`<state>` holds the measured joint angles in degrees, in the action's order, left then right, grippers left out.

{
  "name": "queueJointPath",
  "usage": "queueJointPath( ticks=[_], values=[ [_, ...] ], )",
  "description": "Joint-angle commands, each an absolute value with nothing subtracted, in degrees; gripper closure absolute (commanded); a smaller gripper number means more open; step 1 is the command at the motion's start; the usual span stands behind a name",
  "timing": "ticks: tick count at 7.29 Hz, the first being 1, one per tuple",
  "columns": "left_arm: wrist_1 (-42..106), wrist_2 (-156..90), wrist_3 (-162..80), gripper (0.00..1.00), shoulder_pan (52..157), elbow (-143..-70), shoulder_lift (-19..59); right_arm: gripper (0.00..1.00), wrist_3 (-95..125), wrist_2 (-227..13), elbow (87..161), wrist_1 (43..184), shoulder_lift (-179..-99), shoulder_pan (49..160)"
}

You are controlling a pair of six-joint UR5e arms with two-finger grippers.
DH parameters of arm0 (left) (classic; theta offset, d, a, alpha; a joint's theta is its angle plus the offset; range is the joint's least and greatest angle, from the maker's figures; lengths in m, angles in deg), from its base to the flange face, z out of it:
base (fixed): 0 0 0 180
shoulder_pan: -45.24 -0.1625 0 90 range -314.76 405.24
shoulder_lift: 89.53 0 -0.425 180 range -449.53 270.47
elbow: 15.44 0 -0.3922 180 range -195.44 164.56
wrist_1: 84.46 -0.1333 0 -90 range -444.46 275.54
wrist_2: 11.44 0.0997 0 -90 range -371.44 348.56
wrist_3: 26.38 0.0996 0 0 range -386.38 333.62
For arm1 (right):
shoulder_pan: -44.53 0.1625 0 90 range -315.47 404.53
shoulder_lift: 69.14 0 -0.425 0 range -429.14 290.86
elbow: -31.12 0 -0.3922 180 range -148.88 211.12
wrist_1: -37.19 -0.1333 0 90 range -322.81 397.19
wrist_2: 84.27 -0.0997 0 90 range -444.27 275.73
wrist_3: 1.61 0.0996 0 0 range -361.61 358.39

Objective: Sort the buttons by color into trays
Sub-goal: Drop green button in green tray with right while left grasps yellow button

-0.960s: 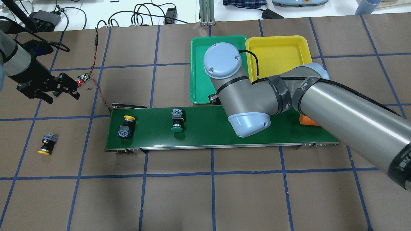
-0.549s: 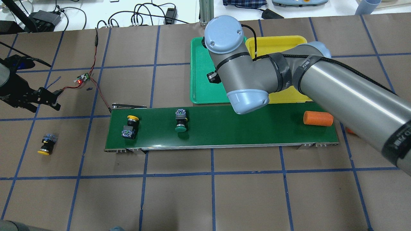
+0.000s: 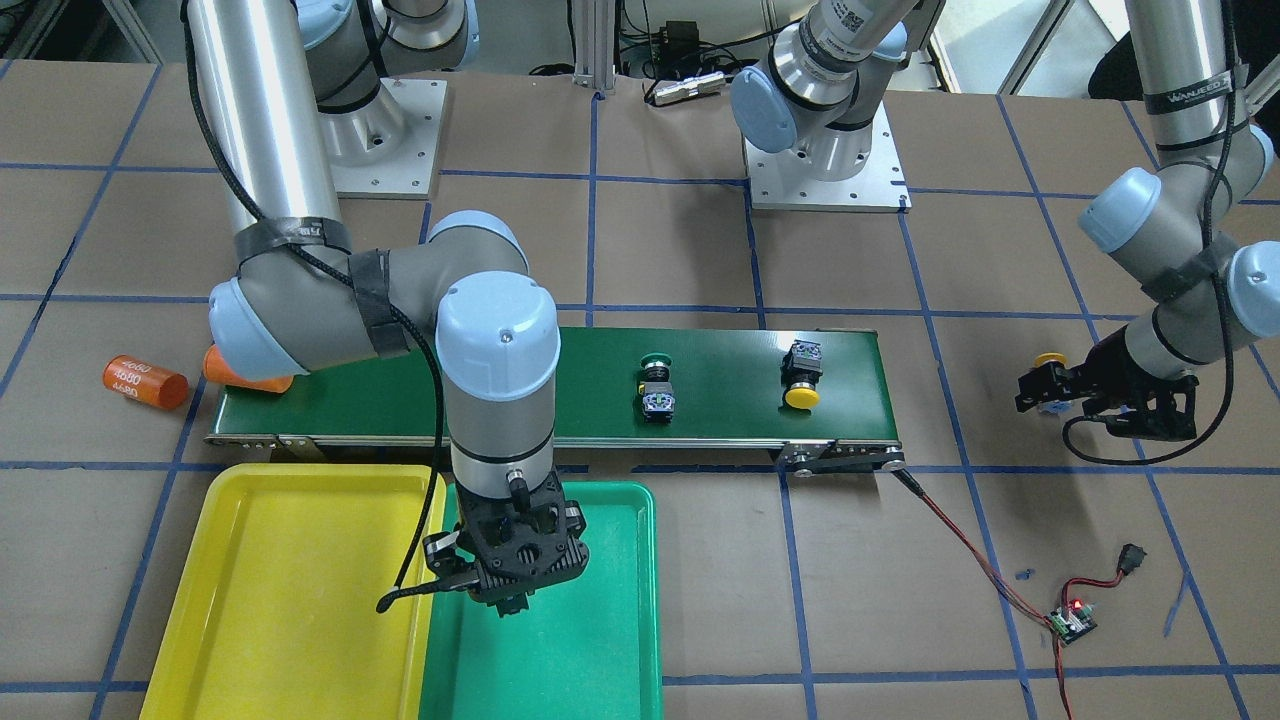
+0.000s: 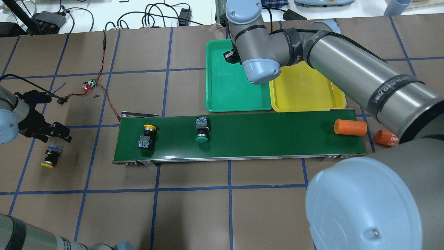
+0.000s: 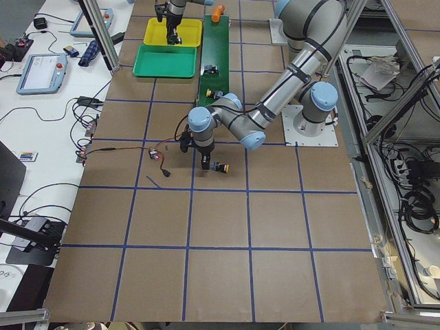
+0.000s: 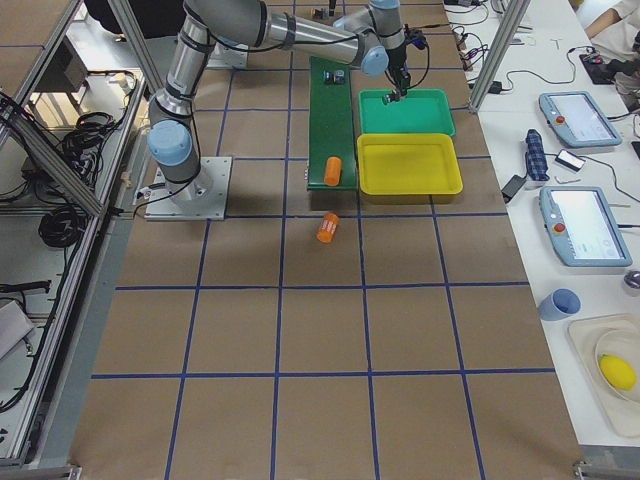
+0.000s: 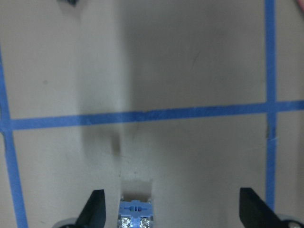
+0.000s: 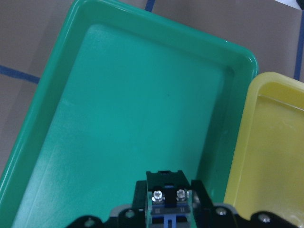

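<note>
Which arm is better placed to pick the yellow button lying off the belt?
Left. The left end effector, open, hangs by the yellow button; the right end effector holds a button over the green tray.

This is a robot lab. Two robot arms (image 3: pixel 270 150) are bolted to a brown surface (image 6: pixel 300 330) with blue tape lines (image 6: pixel 240 288). Control tablets (image 6: pixel 573 225), cables (image 4: pixel 156 17) and metal posts (image 6: pixel 499 54) stand around.

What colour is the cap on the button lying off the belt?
Yellow; the button shows best in the overhead view.
</note>
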<state>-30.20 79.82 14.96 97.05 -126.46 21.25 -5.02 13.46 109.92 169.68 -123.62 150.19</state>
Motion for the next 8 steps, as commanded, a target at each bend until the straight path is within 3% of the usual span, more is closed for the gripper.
queueJointPath(
  ticks=[1,2,3,4,5,8],
  values=[
    [-30.4,80.9,15.1,0.00,97.0,-127.1,21.9,0.00,-4.7,12.6,109.4,171.3,-121.1,149.4],
    [-30.4,84.2,16.4,0.04,97.0,-127.0,21.9,0.00,-4.3,12.6,109.8,171.2,-121.6,149.9],
    [-30.5,85.8,18.7,0.23,97.0,-127.0,21.9,0.00,-2.6,12.6,110.7,171.0,-123.0,150.3],
    [-30.5,85.8,18.8,0.82,97.2,-127.0,22.1,0.00,-2.1,12.6,113.5,170.7,-126.8,150.4],
    [-30.4,85.8,18.8,1.00,97.3,-126.5,22.3,0.00,-1.8,12.6,118.3,170.7,-131.0,150.7],
    [-29.7,84.8,18.0,1.00,98.4,-124.4,20.8,0.00,2.8,10.5,129.6,170.6,-141.5,151.9]
  ],
)
